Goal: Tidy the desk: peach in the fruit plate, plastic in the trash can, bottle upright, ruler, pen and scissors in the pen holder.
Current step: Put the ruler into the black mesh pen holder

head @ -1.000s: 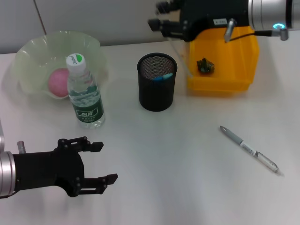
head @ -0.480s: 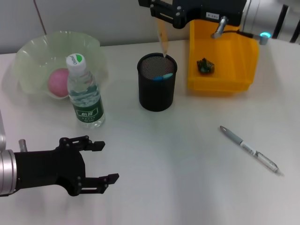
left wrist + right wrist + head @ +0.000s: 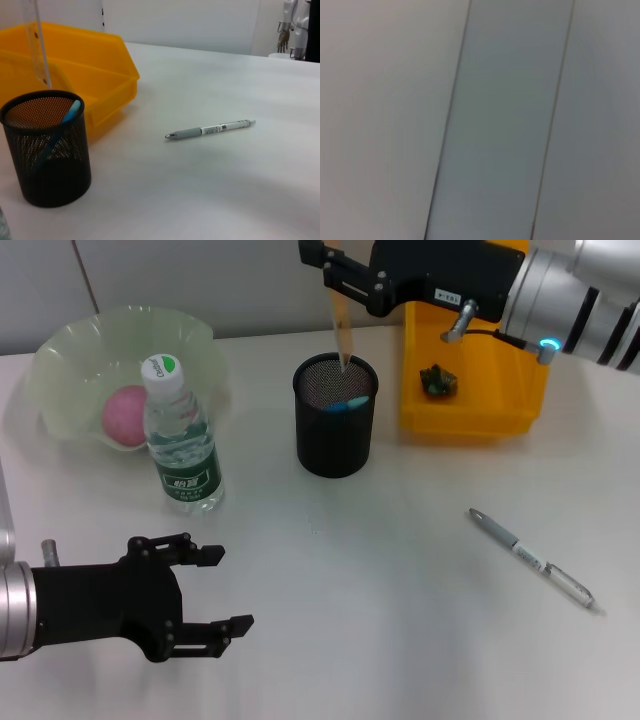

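My right gripper [image 3: 337, 270] is shut on the clear ruler [image 3: 341, 332], which hangs nearly upright with its lower tip at the mouth of the black mesh pen holder [image 3: 335, 430]. The ruler [image 3: 39, 47] and the pen holder [image 3: 47, 150] also show in the left wrist view. Blue-handled scissors [image 3: 348, 403] stand inside the holder. The pen [image 3: 530, 558] lies on the table at the right. The bottle [image 3: 182, 435] stands upright beside the green fruit plate [image 3: 60, 370], which holds the peach [image 3: 127, 417]. Dark plastic [image 3: 436, 380] lies in the yellow trash can [image 3: 520, 360]. My left gripper [image 3: 215, 588] rests open near the front left.
The white table [image 3: 380, 590] stretches between the pen holder and the pen. A grey wall rises behind the trash can. The right wrist view shows only wall panels.
My right gripper has carried the ruler leftward from beside the trash can to above the pen holder, and the ruler's tip has come to the holder's mouth. The left arm stays still.
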Available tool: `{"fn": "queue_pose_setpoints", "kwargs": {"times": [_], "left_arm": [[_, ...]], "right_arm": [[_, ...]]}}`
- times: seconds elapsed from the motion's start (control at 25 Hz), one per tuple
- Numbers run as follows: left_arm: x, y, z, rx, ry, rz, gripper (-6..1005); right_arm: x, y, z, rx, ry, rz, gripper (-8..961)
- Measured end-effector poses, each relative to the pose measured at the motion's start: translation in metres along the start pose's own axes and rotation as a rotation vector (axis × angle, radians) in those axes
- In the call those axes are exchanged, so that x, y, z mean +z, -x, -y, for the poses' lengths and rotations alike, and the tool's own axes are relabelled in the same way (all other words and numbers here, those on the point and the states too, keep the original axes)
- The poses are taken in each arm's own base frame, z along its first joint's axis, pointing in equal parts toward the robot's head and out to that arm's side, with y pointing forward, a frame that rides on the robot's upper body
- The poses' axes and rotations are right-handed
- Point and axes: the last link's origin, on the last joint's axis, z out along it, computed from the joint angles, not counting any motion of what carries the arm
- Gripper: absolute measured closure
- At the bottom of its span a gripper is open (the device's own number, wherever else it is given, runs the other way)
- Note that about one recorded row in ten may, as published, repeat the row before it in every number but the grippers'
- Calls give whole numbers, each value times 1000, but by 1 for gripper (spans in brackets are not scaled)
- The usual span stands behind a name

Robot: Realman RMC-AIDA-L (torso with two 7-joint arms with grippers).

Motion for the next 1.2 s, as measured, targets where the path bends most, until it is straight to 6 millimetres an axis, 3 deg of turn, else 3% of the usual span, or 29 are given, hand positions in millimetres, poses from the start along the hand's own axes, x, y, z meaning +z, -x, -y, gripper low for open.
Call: {"fn": "queue_pose_setpoints", "kwargs": {"times": [0.48, 0.92, 1.2], "left_arm": [[0, -1, 0, 3, 5, 0, 175], [0, -2, -2, 9, 18, -2, 174], [1, -2, -2, 5, 19, -1, 175]], "right_arm": [[-2, -17, -5, 19, -31, 3, 523], [9, -35, -12, 16, -38, -52, 512], [8, -38, -14, 23, -36, -52, 504]]}}
